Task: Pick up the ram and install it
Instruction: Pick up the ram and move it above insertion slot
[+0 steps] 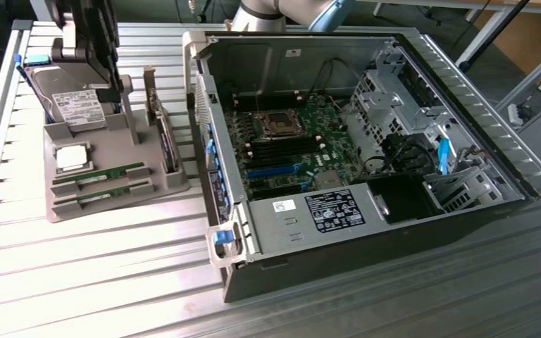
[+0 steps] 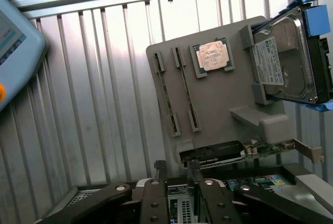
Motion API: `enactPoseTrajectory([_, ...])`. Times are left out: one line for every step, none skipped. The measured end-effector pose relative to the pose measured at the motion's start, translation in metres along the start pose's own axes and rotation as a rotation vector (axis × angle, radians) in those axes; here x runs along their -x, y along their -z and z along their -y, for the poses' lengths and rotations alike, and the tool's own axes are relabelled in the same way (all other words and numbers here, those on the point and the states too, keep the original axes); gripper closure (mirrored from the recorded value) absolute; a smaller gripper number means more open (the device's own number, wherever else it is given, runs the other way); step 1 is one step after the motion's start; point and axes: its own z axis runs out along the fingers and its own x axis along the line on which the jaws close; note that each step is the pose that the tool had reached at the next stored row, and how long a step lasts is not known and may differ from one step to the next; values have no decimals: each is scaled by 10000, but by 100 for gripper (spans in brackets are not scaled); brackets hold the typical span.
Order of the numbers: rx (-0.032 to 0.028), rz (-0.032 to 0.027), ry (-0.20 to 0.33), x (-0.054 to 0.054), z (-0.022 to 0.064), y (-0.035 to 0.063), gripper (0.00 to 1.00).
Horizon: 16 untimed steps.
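Note:
Two green ram sticks (image 1: 98,175) (image 1: 101,193) lie side by side in slots of a grey holder (image 1: 110,151) on the exterior view's left. In the wrist view the ram sticks (image 2: 167,99) (image 2: 187,91) run along the holder (image 2: 223,104), some way beyond my fingertips. My gripper (image 2: 174,174) is open with nothing between its fingers, and its dark body hangs above the holder's far end (image 1: 110,91). The open computer case (image 1: 365,141) shows the motherboard with black memory slots (image 1: 280,149).
The holder also carries a silver CPU (image 2: 213,56), a hard drive (image 2: 283,60) in a blue bracket and an upright graphics card (image 2: 234,151). A grey-blue pendant (image 2: 15,42) lies on the slatted metal table (image 1: 92,267). The case wall (image 1: 200,105) stands next to the holder.

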Motion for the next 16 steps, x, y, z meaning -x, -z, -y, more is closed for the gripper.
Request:
enactPoseTrajectory([0, 0, 0, 0, 0, 0, 78])
enactPoseTrajectory([0, 0, 0, 0, 0, 0, 78])
enactPoseTrajectory([0, 0, 0, 0, 0, 0, 78])
enactPoseTrajectory([0, 0, 0, 0, 0, 0, 78])
enactPoseTrajectory([0, 0, 0, 0, 0, 0, 78])
enactPoseTrajectory([0, 0, 0, 0, 0, 0, 78])
enactPoseTrajectory([0, 0, 0, 0, 0, 0, 78])
enactPoseTrajectory([0, 0, -1, 0, 0, 0, 78])
enactPoseTrajectory([0, 0, -1, 0, 0, 0, 78])
enactPoseTrajectory([11, 95, -2, -1, 0, -1, 78])
enactPoseTrajectory([36, 284, -11, -2, 0, -1, 78])
enactPoseTrajectory([64, 494, -22, -2, 0, 0, 78])
enactPoseTrajectory([100, 770, -35, -4, 0, 0, 78])
enactPoseTrajectory([131, 1011, -44, -4, 0, 0, 78])
enactPoseTrajectory([133, 1029, -46, -3, 0, 0, 78])
enactPoseTrajectory([354, 999, -43, -4, 1, -3, 78])
